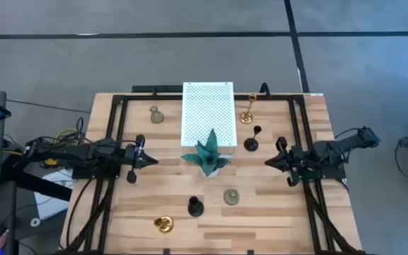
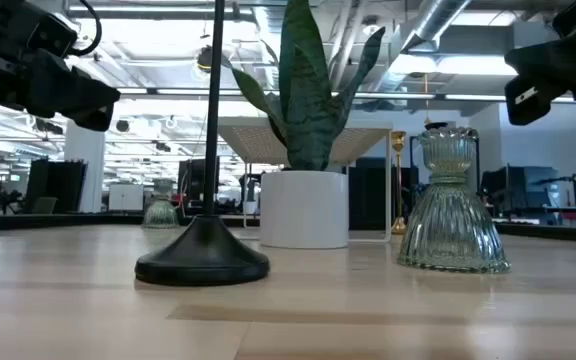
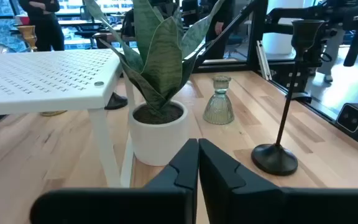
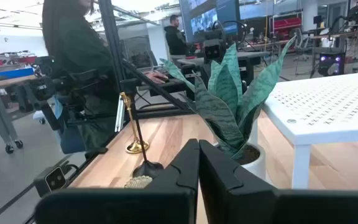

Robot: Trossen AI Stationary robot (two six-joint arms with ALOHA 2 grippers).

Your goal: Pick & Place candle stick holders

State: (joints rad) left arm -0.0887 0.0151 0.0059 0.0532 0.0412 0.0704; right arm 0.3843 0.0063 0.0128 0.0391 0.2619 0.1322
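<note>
Six candle stick holders stand on their bases on the wooden table (image 1: 119, 212). A grey-green one (image 1: 156, 114) stands left of the white board, and another (image 1: 231, 197) near the front. A gold one (image 1: 248, 110) and a black one (image 1: 251, 144) stand right of the board. A black one (image 1: 195, 207) and a gold one (image 1: 163, 224) stand at the front. My left gripper (image 1: 151, 161) is shut and empty, left of the teal plant. My right gripper (image 1: 268, 162) is shut and empty, right of the plant.
A white perforated board (image 1: 207, 112) on legs stands at the far middle. The teal plant in a white pot (image 1: 208, 154) stands in front of it, between the grippers. A dark frame (image 1: 115, 120) runs along the table's sides. People show beyond the table (image 4: 73, 56).
</note>
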